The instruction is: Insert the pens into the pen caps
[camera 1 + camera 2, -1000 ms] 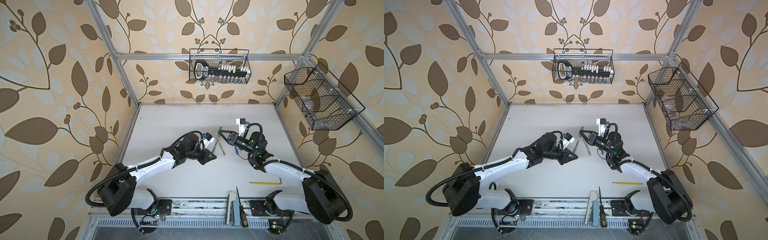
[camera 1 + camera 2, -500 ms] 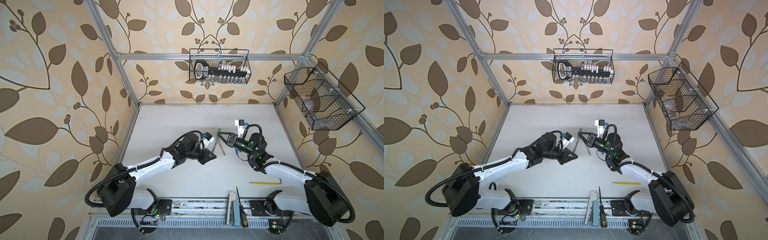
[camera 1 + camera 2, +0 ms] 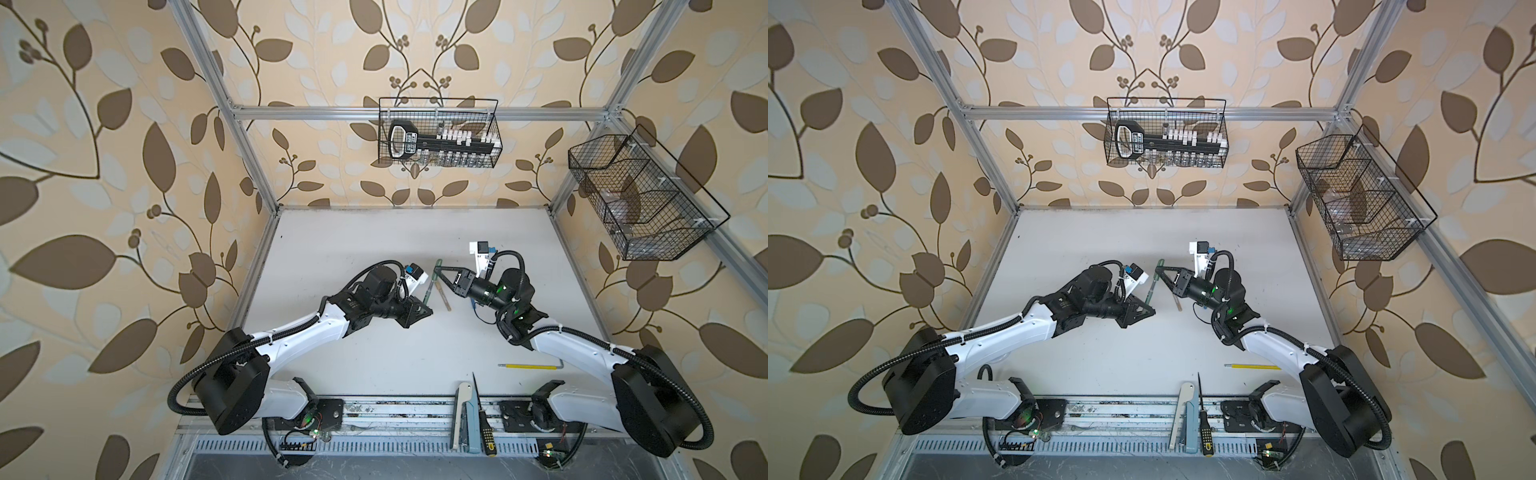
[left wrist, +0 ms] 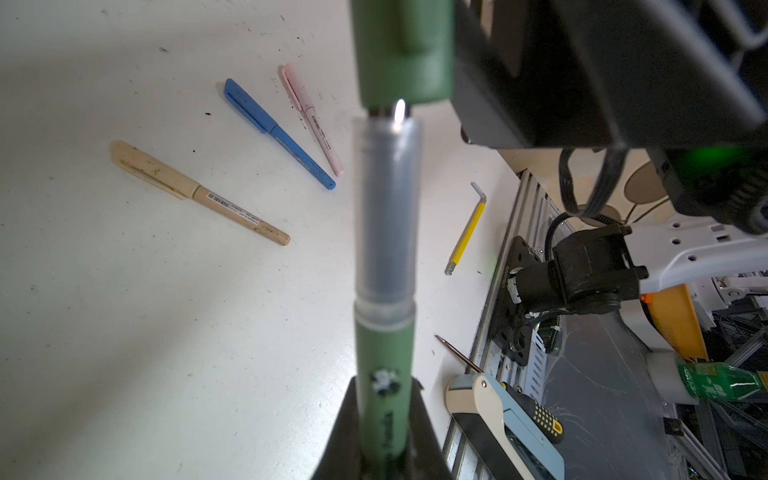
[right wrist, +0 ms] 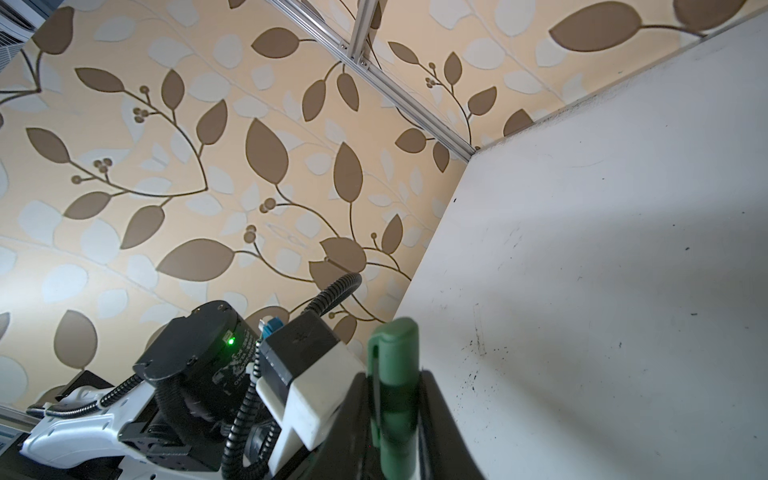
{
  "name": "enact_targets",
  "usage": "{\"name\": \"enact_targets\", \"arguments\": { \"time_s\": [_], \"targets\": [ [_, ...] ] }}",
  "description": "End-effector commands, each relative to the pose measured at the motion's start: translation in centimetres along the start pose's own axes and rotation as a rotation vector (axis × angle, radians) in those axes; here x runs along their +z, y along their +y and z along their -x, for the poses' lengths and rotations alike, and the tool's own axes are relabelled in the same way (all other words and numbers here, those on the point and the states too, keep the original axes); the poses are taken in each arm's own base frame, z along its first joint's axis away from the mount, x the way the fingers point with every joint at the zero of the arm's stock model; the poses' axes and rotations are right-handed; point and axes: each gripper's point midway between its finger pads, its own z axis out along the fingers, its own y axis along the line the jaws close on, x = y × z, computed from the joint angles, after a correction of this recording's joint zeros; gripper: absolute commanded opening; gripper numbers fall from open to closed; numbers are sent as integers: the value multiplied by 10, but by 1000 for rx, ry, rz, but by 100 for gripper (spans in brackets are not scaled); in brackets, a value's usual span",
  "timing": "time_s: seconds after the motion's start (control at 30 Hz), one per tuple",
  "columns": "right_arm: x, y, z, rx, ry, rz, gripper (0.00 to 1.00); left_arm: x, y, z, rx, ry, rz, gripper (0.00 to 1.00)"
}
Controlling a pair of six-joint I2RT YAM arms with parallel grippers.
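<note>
Green pen [image 4: 384, 357]: held by left end effector [image 4: 384, 399] above the desk [image 4: 166, 332], tip at the mouth of green cap [image 4: 401, 50], which is clamped in right end effector [image 5: 395, 386]. Risk judged: axes misaligned under push, whereby the tip is jammed or the cap is skewed in its grip.

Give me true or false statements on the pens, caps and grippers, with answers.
The left gripper is shut on the dark green stick pen. True.
The dark green clipped cap lies loose, ungripped. False: the right gripper holds it.
The green cap is pushed fully onto the pen. False: only the tip meets its mouth; the grey section is bare.
The tan pen, the blue pen and the pale pink pen lie capped on the white table. True.
The yellow rod with a bent end is held by a gripper. False: it lies on the table.
</note>
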Motion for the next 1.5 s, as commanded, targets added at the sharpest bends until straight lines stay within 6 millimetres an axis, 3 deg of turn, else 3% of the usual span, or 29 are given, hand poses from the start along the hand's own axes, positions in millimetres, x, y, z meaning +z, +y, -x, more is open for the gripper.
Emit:
{"name": "enact_targets", "arguments": {
  "time_s": [0.0,0.43,0.6,0.67,0.77,0.9,1.1,1.47],
  "targets": [
    [-2,7,-2,-11,-7,22,21,-13,-16,29,64,-100,-14,0],
    [0,5,-9,-75,34,-23,21,-22,-25,57,148,-172,1,0],
    [-3,19,-6,-158,46,-22,22,-23,-22,61,175,-177,29,0],
    [-5,26,-10,-219,74,-26,26,-23,-20,63,187,-182,47,0],
    [-11,26,-12,-278,110,-71,42,-25,-18,65,203,-185,64,0],
    [-19,32,13,-250,70,-50,54,-27,-23,65,211,-176,48,0],
    [-3,45,31,-277,115,-32,58,-29,-30,61,203,-166,6,0],
    [20,49,33,-263,188,31,56,-26,-39,57,189,-140,-51,0]
  ]
}}
